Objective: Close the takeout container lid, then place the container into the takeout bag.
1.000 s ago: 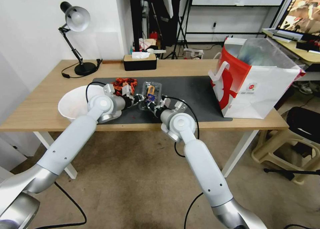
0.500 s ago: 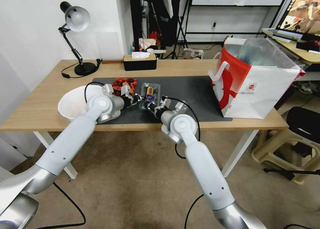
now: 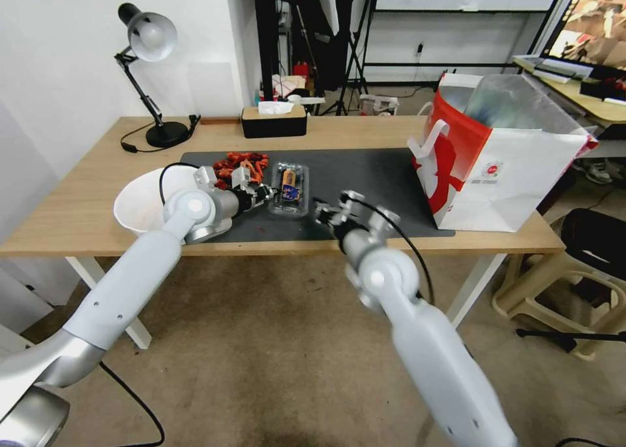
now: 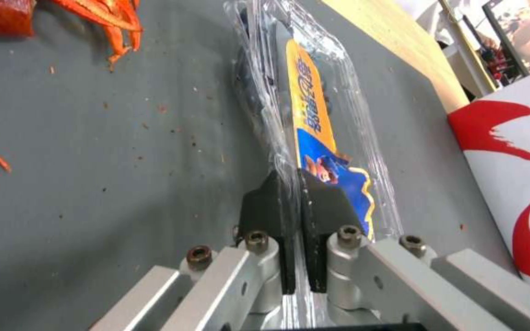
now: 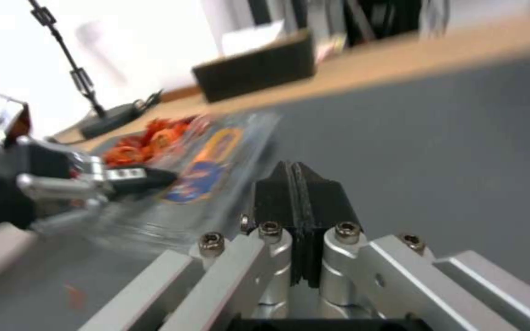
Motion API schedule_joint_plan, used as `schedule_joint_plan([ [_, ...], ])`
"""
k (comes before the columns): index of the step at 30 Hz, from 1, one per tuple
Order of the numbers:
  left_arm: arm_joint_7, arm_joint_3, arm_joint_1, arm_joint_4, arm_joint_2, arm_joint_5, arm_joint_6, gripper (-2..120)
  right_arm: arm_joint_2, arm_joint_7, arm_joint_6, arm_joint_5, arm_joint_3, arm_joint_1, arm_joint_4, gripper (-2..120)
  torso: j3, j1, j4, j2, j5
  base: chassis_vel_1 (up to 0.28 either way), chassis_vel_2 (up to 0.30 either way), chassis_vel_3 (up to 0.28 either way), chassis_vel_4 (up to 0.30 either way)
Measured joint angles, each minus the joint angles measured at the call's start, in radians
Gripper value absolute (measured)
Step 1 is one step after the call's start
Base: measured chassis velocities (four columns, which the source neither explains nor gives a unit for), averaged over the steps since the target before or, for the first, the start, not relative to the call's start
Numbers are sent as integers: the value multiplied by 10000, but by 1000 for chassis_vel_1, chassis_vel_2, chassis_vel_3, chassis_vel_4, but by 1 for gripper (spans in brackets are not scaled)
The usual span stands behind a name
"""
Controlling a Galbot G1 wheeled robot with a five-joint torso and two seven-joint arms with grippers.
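Note:
The takeout container (image 3: pixel 291 189) lies flat on the dark mat, small and clear, with dark berries inside. Its lid (image 3: pixel 293 183) rests down on the tray half, blue and orange label facing up. My left gripper (image 3: pixel 268 193) is shut on the container's near-left rim; the left wrist view shows the gripper (image 4: pixel 294 184) pinching the clear plastic edge of the container (image 4: pixel 314 105). My right gripper (image 3: pixel 319 209) hovers just right of the container, apart from it; in its wrist view the gripper (image 5: pixel 292 170) is shut on nothing. The takeout bag (image 3: pixel 495 167) stands open at the right.
A white bowl (image 3: pixel 140 199) sits left of my left arm. Red-orange food scraps (image 3: pixel 241 162) lie behind the left gripper. A black tissue box (image 3: pixel 274 121) and a desk lamp (image 3: pixel 153 75) stand at the back. Bare mat (image 3: pixel 378 173) stretches between container and bag.
My right gripper has pulled back from the container toward the table's front and right. The container now lies flat with its lid down. The left gripper has stayed on its rim.

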Motion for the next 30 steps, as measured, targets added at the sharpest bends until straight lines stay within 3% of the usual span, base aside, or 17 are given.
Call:
schedule_joint_plan([
  [4, 2, -13, 50, -76, 31, 1, 9, 2, -476, -362, 880, -1257, 462, -940, 576, 0, -1, 0, 2, 1, 0, 0, 0, 0, 0],
  [10, 0, -86, 145, -155, 6, 8, -23, 2, -785, -449, 1575, -2040, 979, -2213, 1233, 0, 0, -1, 0, 1, 0, 0, 0, 0, 0],
  [19, -63, -369, 568, -503, 114, 35, -145, 2, -806, -655, 2953, -2216, 1782, -4312, 1776, 28, -2, -2, 2, 1, -3, 0, 0, 0, 0],
  [21, -46, -370, 569, -504, 102, 36, -165, 2, -714, -899, 3467, -2220, 1944, -4858, 1755, 40, -1, -1, 0, 1, -2, 0, 0, 0, 0],
  [27, -16, -370, 558, -505, 52, 40, -192, 2, -431, -1071, 4062, -2481, 2006, -5414, 1534, 59, -1, -1, 2, 1, -2, 0, 0, 0, 0],
  [30, 6, -371, 563, -529, 35, 41, -236, 2, -155, -1083, 4288, -2687, 2006, -5628, 1345, 73, 0, -1, 3, 1, -2, 0, 0, 0, 0],
])
